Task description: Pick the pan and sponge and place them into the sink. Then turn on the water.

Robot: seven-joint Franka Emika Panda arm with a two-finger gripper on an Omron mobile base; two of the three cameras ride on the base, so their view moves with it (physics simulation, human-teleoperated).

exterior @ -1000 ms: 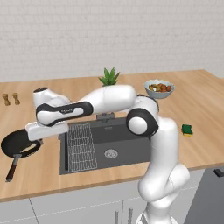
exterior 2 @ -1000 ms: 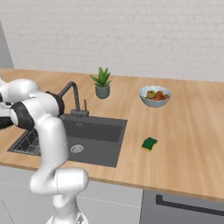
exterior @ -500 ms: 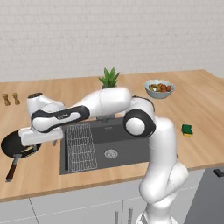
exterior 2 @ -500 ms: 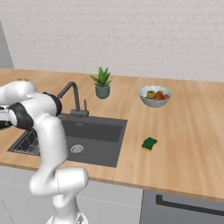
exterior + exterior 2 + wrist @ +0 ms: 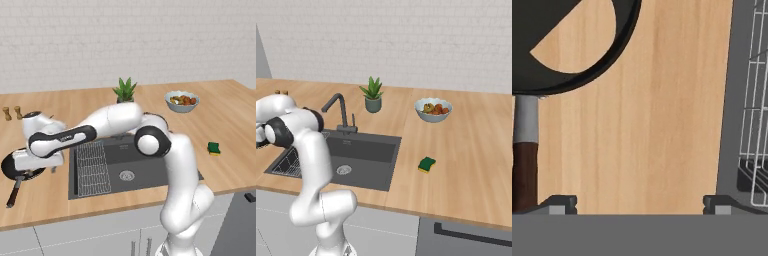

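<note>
1. The pan sits on the wooden counter, left of the sink.
2. The gripper hangs over bare wood beside it, fingers wide apart, holding nothing.
3. The sponge lies right of the sink.
4. A white brick wall stands behind.

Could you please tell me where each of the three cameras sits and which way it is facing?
Left base view: behind the arm, to its left, looking forward and down at the sink, pan and sponge; the arm rises from the lower right.
Right base view: behind the arm, to its right, looking over the faucet, sink and sponge; the arm rises from the lower left.
Hand view: on the hand, looking down at the counter beside the pan; the open gripper shows at the bottom.
Shared: both base views show sink, sponge, plant and bowl.
</note>
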